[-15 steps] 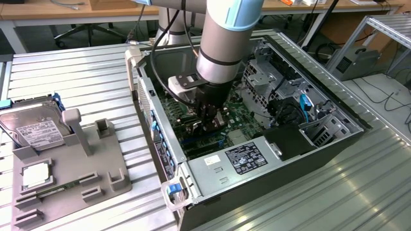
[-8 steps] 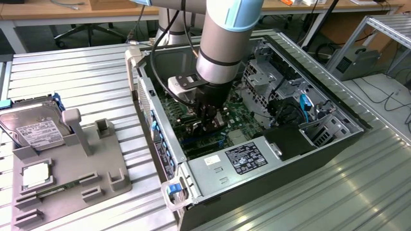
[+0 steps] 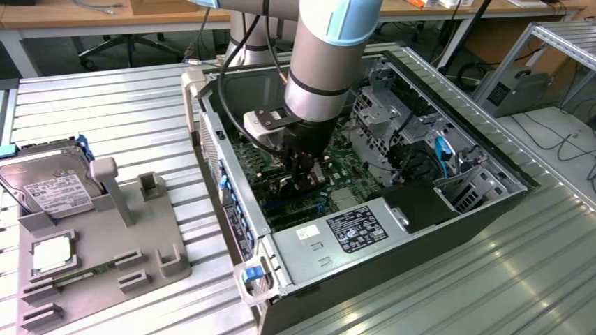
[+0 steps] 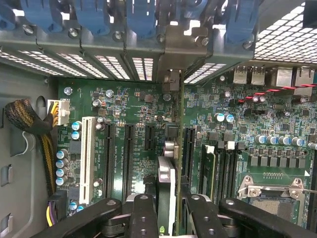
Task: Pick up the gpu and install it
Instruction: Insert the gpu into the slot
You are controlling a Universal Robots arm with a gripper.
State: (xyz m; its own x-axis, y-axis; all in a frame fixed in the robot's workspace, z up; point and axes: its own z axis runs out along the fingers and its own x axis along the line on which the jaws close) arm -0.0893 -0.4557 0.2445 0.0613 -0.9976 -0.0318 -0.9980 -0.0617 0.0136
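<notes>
The open computer case (image 3: 484, 202) lies on its side on the metal table, and my arm reaches down into it. My gripper (image 3: 303, 178) hangs just over the green motherboard (image 3: 349, 174). The gpu (image 4: 179, 148) shows edge-on in the wrist view as a thin upright card between my black fingers (image 4: 143, 218), with my gripper (image 4: 171, 213) shut on it. Its silvery end bracket (image 4: 171, 54) stands against the case's rear slot wall. The card runs along the board between two black expansion slots (image 4: 126, 153). Whether its edge sits in a slot I cannot tell.
A grey fixture tray (image 3: 102, 258) at the exterior view's left holds a silver hard drive (image 3: 51, 185), a processor (image 3: 56, 252) and a green memory stick (image 3: 84, 274). Inside the case are a labelled power supply (image 3: 359, 227), drive cages (image 3: 391, 112), a cable bundle (image 4: 29, 119) and the processor socket (image 4: 272, 193).
</notes>
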